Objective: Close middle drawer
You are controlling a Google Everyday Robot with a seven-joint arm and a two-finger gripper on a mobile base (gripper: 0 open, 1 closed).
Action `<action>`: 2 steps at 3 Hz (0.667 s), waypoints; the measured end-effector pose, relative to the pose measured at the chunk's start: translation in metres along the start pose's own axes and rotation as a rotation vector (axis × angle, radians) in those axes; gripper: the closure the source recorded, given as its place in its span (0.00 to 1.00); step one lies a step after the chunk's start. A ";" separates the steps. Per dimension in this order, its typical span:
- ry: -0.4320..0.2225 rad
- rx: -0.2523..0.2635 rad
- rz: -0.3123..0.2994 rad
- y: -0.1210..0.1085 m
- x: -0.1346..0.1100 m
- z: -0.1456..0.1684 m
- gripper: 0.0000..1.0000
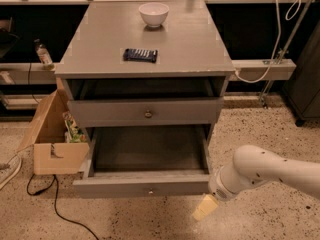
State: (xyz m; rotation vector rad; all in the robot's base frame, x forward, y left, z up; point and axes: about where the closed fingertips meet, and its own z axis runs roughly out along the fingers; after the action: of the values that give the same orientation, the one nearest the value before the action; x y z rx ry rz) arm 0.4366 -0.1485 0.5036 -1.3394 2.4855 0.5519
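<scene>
The middle drawer [125, 186] is a grey tray with a low flat front and a small brass knob [150, 190]. It is pulled far out of the cabinet and its inside is bare. My gripper [205, 207], cream-coloured at its tip, hangs from the white arm [265, 171]. It is just below and in front of the drawer's front right corner, close to the floor. I cannot tell whether it touches the drawer front. The taller-fronted top drawer [145, 112] stands slightly open above. The lowest drawer is hidden.
A white bowl [153, 14] and a dark packet [140, 54] lie on the cabinet top. An open cardboard box [52, 144] stands left of the cabinet, with a black cable [55, 204] on the speckled floor. A white cable [270, 59] hangs at the right.
</scene>
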 end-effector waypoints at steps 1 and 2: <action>0.034 -0.042 0.013 -0.002 0.008 0.056 0.26; 0.039 -0.044 0.015 -0.007 0.006 0.083 0.50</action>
State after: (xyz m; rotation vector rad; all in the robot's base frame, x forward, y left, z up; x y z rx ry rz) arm 0.4432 -0.1198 0.4257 -1.3611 2.5303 0.5924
